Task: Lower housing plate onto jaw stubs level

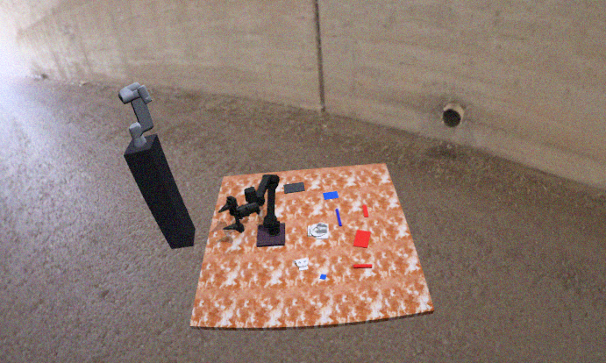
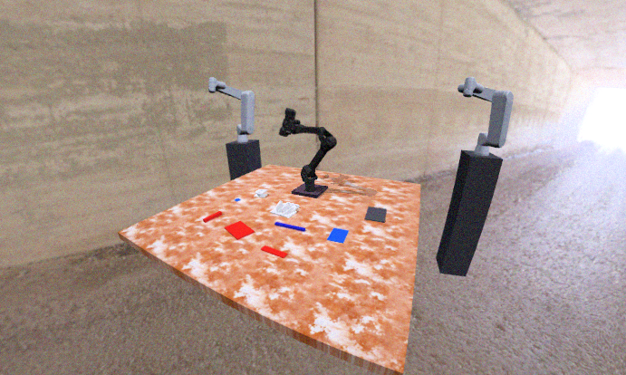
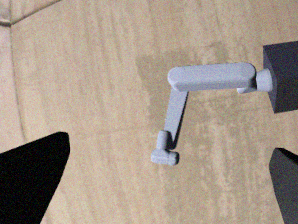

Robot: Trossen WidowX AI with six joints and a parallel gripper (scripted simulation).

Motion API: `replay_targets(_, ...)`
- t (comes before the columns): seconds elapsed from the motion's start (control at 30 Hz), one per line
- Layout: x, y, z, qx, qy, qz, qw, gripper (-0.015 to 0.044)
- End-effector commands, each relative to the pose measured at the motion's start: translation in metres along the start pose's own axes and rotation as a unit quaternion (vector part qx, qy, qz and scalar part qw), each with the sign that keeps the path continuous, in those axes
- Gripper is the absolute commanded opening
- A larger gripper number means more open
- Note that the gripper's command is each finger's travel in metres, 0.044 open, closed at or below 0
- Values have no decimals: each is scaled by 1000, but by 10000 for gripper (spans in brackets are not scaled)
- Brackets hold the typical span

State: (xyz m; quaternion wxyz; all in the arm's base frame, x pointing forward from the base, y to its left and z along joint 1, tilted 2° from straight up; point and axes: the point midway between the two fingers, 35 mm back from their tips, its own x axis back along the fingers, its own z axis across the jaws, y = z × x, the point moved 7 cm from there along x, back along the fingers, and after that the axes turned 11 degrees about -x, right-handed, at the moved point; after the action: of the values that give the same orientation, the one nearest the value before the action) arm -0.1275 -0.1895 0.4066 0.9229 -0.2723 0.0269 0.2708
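White assembly (image 1: 318, 231) (image 2: 284, 209) lies low; open pincer (image 1: 223, 219) (image 2: 287, 121) (image 3: 171, 142) (empty) well apart.

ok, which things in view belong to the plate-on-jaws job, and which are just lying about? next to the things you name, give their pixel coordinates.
Job, likely:
- gripper (image 1: 224, 220) (image 2: 286, 122) (image 3: 173, 152)
- larger white piece (image 1: 324, 235) (image 2: 284, 209)
- smaller white piece (image 1: 301, 266) (image 2: 261, 193)
Can't tell which includes the housing plate.

Lying about, apparently:
- red square (image 1: 361, 238) (image 2: 239, 229)
- long blue bar (image 1: 338, 217) (image 2: 290, 226)
- blue rectangle (image 1: 330, 195) (image 2: 337, 235)
- dark grey plate (image 1: 294, 188) (image 2: 375, 214)
- small blue square (image 1: 323, 276) (image 2: 237, 199)
- two red bars (image 1: 362, 266) (image 2: 274, 252)

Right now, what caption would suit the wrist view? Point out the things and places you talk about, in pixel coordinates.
Between the open pincer's dark fingertips, a pale grey arm (image 3: 212, 76) on a dark pedestal (image 3: 286, 80) against a wall.
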Motion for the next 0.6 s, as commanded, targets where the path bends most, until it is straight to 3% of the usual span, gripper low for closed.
replay_targets(0.0,-2,-8,-13,40,-36,16,998,440)
replay_targets(0.57,3,-42,-69,200,-166,103,960,440)
